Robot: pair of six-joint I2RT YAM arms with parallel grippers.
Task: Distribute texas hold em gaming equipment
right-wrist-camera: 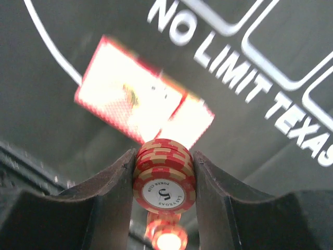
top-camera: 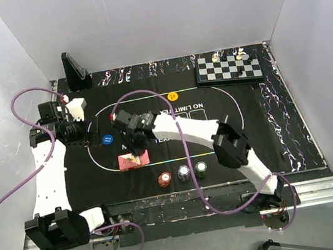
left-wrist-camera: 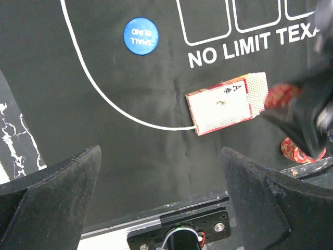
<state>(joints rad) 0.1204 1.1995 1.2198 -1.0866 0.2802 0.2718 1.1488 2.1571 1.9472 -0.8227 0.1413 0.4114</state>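
Chips [right-wrist-camera: 164, 172], a red stack on edge, its axis pointing at the wrist camera with the "5" face showing, are pinched by their rims in the right claw [right-wrist-camera: 164, 154] above the red-backed cards [right-wrist-camera: 136, 101] on the surface [right-wrist-camera: 47, 78]. Left claw [left-wrist-camera: 160, 156] gapes wide, empty.

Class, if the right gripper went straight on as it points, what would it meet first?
Probably the red-backed playing cards, just beyond the red chips that the right gripper holds; depth is unclear, so possibly the black mat beside them.
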